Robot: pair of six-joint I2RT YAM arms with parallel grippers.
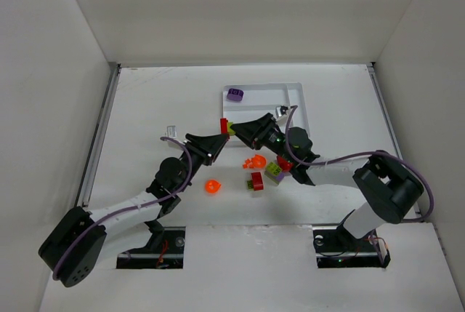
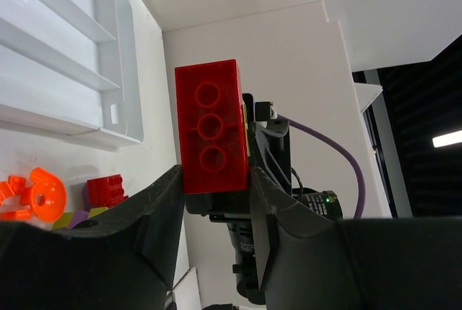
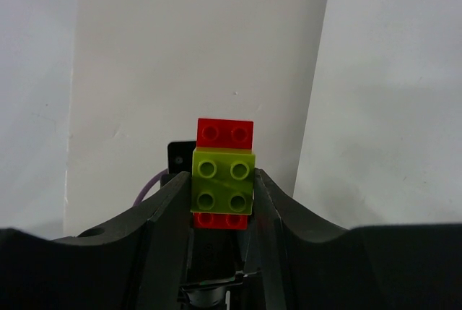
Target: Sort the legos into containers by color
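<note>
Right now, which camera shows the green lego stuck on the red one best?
Right wrist: the green lego brick sits centre, four studs showing. Top view shows a tiny speck; left wrist only a sliver behind the red brick.

Bright, even overhead light fills the top view. The white surface point(image 1: 145, 108) is nearly washed out and carries only faint, soft shadows. In the left wrist view the red brick point(image 2: 211, 126) is sharp and slightly glossy, the dark fingers point(image 2: 155, 212) are soft, and a light strip point(image 2: 447, 139) glares at the right edge. The right wrist view is greyer, with a crisp lime green brick point(image 3: 223, 180) and a blurred foreground.
</note>
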